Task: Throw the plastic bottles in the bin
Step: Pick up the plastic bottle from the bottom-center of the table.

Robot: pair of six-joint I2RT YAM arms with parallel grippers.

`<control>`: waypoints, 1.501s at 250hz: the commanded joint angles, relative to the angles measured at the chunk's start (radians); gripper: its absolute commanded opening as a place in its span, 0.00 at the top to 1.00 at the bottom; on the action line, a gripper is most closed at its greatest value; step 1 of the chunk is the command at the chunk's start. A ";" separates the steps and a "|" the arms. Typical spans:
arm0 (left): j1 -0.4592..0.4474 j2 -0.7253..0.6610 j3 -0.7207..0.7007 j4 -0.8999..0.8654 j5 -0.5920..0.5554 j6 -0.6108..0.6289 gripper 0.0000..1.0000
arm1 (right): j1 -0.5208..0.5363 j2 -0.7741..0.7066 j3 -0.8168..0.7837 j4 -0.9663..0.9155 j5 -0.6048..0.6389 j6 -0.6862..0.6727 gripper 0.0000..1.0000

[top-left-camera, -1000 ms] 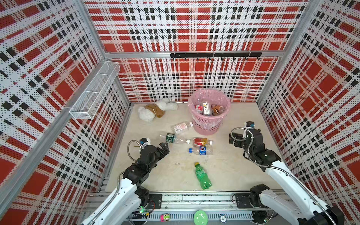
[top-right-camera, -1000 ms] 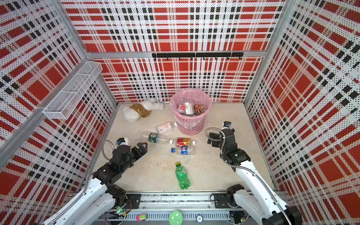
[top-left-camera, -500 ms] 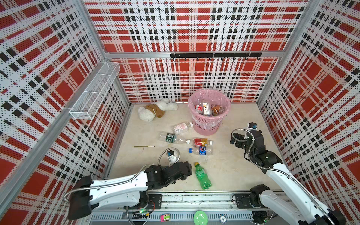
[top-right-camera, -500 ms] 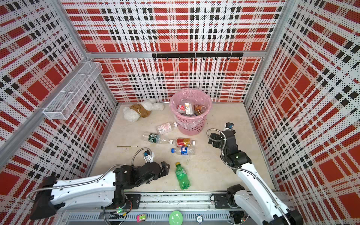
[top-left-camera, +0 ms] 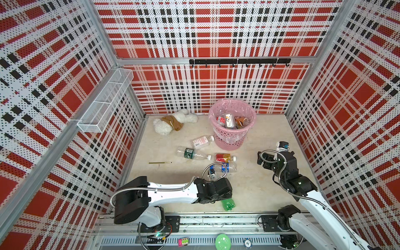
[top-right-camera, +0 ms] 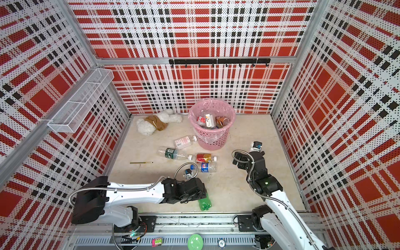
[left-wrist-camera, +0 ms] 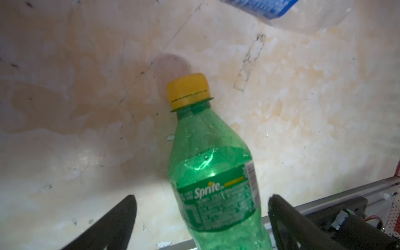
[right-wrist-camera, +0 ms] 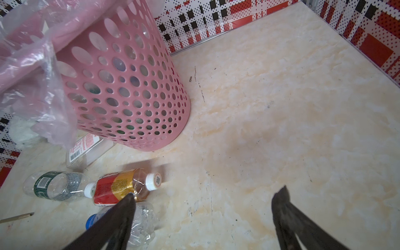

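left gripper wide astride green bottle (not touching), lower centre | right gripper wide above floor

A round pink bin with perforated sides and a clear bag liner is set upright near the back wall, with several bottles heaped inside. Four more are laid flat before it: a pink-labelled bottle just beside its base, a green-labelled bottle, a brown bottle with a red and gold label, and a crumpled blue-labelled bottle. A green bottle with a yellow cap is laid apart, near the front edge.
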 commanded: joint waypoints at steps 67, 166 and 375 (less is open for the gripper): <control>-0.007 0.122 0.061 0.097 0.095 0.008 0.20 | -0.004 -0.090 -0.057 -0.016 -0.006 -0.020 0.00; 0.015 0.005 -0.003 0.172 0.018 0.027 0.43 | -0.003 -0.080 -0.054 -0.019 -0.001 -0.015 0.00; 0.742 -0.311 0.404 0.142 0.236 0.731 0.46 | -0.006 0.117 0.015 0.069 0.022 0.033 0.00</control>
